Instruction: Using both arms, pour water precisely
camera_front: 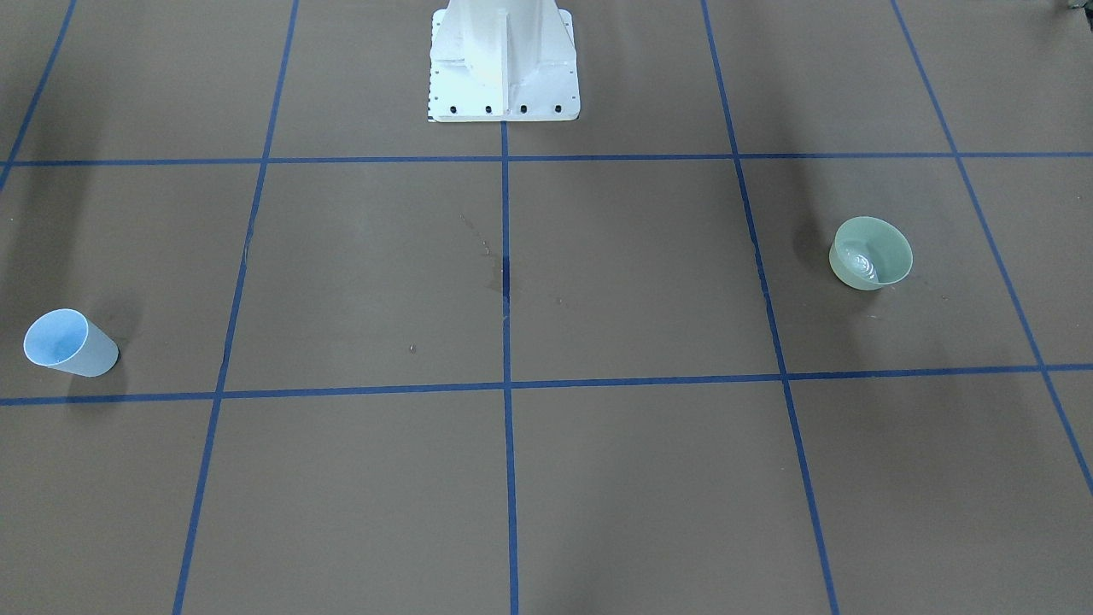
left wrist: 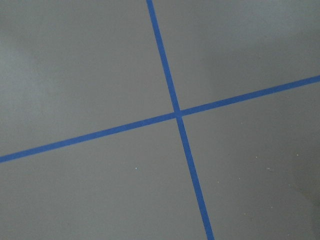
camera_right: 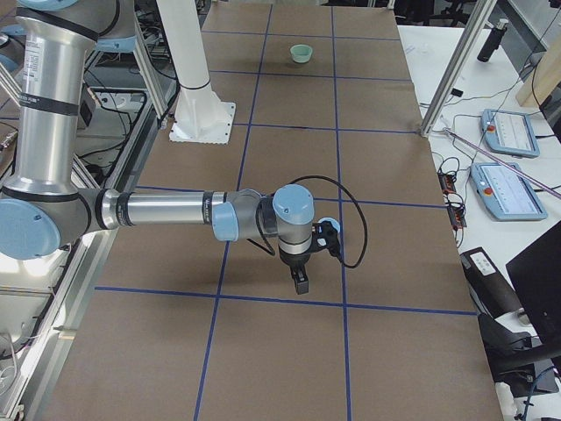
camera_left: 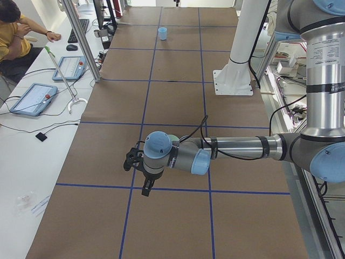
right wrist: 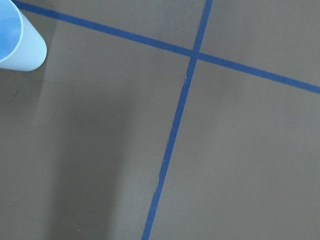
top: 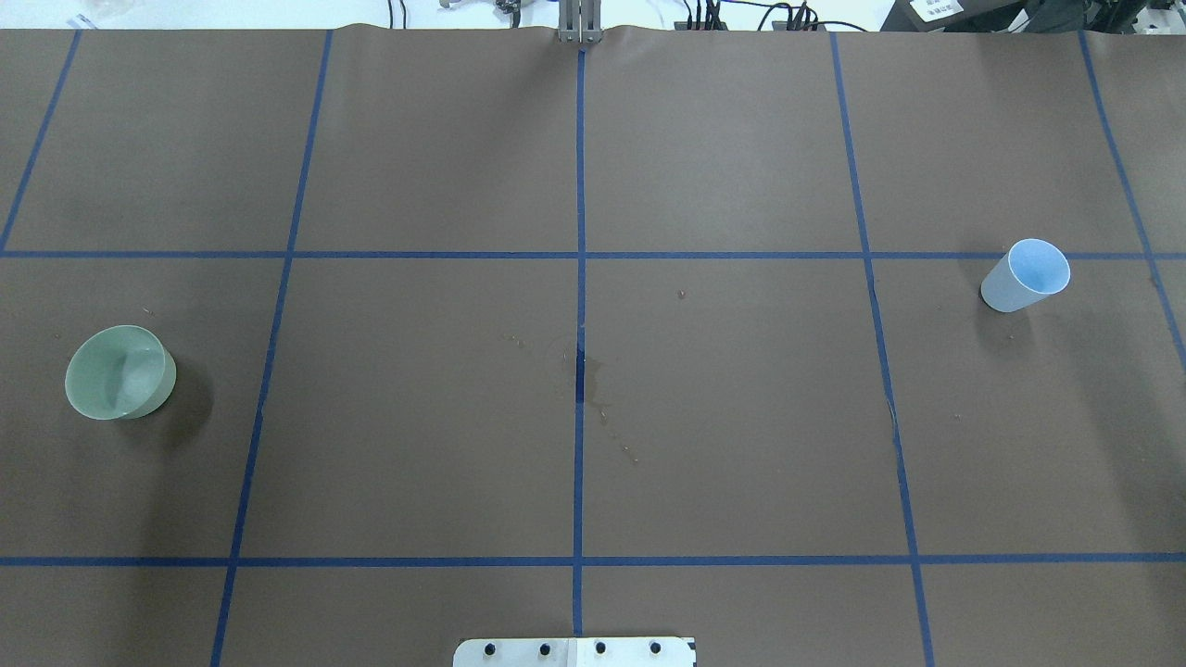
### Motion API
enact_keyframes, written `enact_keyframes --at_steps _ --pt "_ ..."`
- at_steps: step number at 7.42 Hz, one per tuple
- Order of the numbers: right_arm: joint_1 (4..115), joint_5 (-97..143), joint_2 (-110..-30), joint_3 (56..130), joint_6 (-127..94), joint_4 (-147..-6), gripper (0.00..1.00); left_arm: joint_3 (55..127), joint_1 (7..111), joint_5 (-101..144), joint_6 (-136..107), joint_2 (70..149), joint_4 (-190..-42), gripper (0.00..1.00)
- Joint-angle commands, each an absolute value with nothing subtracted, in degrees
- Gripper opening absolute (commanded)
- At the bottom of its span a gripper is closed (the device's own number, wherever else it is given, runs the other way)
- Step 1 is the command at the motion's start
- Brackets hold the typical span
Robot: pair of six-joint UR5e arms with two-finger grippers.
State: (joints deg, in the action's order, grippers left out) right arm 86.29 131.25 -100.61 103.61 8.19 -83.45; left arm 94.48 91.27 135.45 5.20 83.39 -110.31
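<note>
Two arms out over the table (top: 417, 167), vessels at opposite ends
Left arm (camera_left: 237, 147) and right arm (camera_right: 166, 210) reach low; you can't tell left gripper (camera_left: 145, 189) or right gripper (camera_right: 301, 285) finger state. Green bowl (camera_front: 888, 265) on robot's left holds the water (camera_front: 856, 259); blue cup (camera_front: 68, 342) far right

At far left of brown paper-covered counter (top: 417, 445): pale green round plastic bowl (top: 119, 372), clear water (camera_front: 861, 263) inside. At far right, well apart: pale blue tapered plastic cup (top: 1026, 275). Between them, at near edge: white bolted metal pedestal (top: 574, 652).
</note>
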Motion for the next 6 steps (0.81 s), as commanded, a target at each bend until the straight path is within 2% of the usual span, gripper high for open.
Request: enact_keyframes --at_steps 1,3,6 --pt "86.3 131.7 -100.7 103.2 8.0 -78.6 1.0 94.7 91.2 135.7 5.0 84.8 -114.3 1.0" --pt "86.3 131.7 -100.6 103.3 5.3 -78.2 1.0 94.6 90.2 142.2 -0.3 85.6 -121.0 1.0" --pt "86.3 131.7 -100.5 103.0 3.0 -78.0 1.0 94.1 80.9 143.6 -13.5 85.6 -125.5 1.0"
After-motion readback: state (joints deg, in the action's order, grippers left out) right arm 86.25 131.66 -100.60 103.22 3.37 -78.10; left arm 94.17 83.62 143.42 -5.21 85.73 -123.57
